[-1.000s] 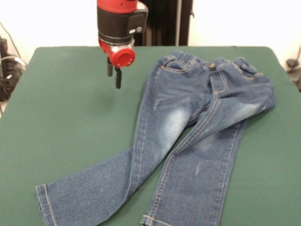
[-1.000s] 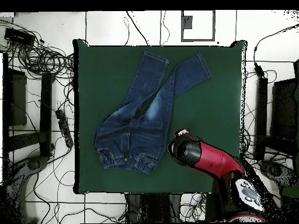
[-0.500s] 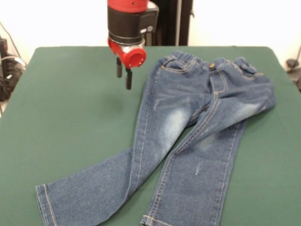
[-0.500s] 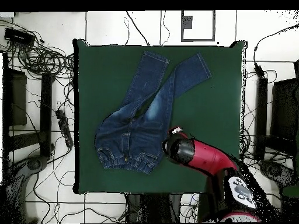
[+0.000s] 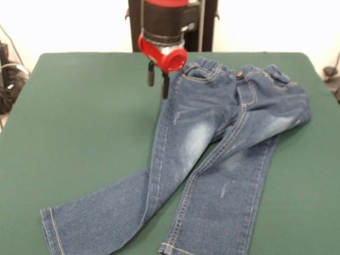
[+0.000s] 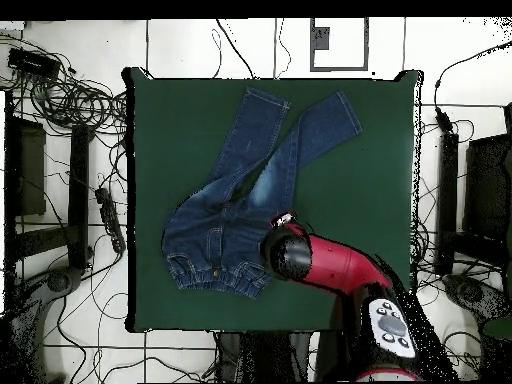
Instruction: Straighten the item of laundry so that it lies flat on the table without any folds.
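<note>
Centrally on the green table (image 5: pixel 79 133) lie small blue jeans (image 5: pixel 212 154), waistband at the far side, legs crossing and fanning toward the near edge, fabric wrinkled near the crotch. Above the waistband's left corner hangs the red-and-black gripper (image 5: pixel 158 84), its two dark fingers slightly spread, holding nothing.

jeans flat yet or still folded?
Still folded. The blue denim jeans have one leg lying over the other below the crotch, and the hip at picture right looks bunched.
</note>
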